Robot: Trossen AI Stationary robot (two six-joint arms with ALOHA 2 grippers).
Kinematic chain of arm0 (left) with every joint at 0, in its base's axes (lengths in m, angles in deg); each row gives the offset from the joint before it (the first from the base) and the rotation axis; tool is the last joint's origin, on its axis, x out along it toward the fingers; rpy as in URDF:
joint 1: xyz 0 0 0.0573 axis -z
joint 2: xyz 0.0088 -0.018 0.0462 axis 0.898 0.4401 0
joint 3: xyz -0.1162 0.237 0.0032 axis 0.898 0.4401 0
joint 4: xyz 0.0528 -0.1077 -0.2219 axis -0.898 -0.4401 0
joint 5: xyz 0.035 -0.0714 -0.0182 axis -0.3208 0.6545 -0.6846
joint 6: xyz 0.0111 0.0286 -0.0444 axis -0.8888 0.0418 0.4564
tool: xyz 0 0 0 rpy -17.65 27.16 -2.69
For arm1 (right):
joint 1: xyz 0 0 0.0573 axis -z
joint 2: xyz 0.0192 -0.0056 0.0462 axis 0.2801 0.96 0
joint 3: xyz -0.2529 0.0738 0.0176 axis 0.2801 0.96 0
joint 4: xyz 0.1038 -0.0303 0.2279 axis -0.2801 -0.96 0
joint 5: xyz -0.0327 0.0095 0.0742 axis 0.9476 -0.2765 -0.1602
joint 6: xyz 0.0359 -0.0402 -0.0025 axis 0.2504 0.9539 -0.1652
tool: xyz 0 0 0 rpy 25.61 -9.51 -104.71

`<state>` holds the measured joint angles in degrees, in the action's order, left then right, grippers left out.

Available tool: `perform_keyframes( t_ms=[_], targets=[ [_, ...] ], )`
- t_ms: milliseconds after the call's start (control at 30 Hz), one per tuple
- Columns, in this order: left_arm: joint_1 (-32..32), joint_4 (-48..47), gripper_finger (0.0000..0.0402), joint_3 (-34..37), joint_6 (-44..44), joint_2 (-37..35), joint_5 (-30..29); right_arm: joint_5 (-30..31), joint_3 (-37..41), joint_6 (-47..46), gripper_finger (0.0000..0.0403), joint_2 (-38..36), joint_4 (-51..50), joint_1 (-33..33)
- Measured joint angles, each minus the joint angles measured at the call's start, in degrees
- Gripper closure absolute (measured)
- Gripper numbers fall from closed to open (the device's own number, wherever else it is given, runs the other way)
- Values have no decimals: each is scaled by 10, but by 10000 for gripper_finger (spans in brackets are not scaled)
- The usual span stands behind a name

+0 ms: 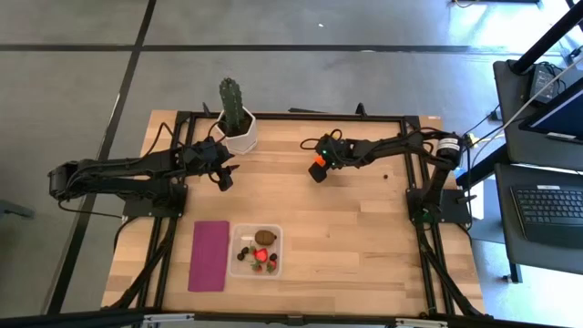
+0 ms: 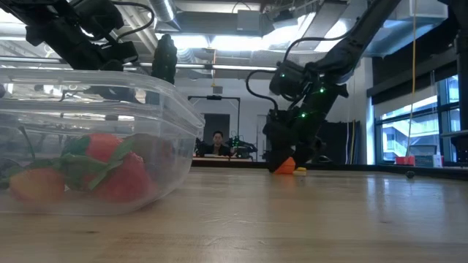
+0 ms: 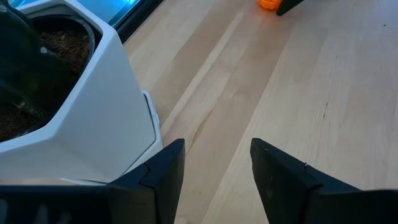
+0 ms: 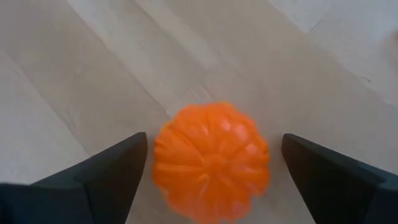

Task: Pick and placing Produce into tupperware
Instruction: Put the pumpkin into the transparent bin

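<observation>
The orange ball (image 1: pixel 318 162) rests on the wooden table at the far middle; it also shows in the right wrist view (image 4: pixel 211 162) and the low view (image 2: pixel 284 166). My right gripper (image 4: pixel 214 155) is open, low over the ball, with one finger on either side of it and a small gap at each. A thin yellow piece (image 2: pixel 300 171) lies beside the ball. The clear tupperware (image 1: pixel 279 246) stands at the near middle and holds a kiwi (image 1: pixel 265 237), strawberries (image 1: pixel 260 258) and dark berries (image 1: pixel 243 251). My left gripper (image 3: pixel 217 149) is open and empty beside the cactus pot (image 3: pixel 93 112).
A green cactus (image 1: pixel 233 102) in a white pot (image 1: pixel 240 138) stands at the far left. A flat magenta rectangle (image 1: pixel 209 255) lies left of the tupperware. A tiny dark thing (image 1: pixel 385 177) lies on the table right of my right gripper.
</observation>
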<state>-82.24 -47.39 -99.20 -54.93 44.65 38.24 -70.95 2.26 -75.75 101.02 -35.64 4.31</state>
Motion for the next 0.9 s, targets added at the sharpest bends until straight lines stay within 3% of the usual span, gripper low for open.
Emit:
perform_keyframes(
  t_ms=[400,533,700,900],
  targets=[
    [0,0,225,0,-1,0,0,3,0,0,156,4,3,1],
    [0,0,225,0,-1,0,0,-6,0,-8,156,0,3,1],
    [0,0,225,0,-1,0,0,-92,-18,-30,156,-14,-1,-1],
    [0,0,225,0,-1,0,0,-234,-119,-17,156,-23,-3,-28]
  ],
)
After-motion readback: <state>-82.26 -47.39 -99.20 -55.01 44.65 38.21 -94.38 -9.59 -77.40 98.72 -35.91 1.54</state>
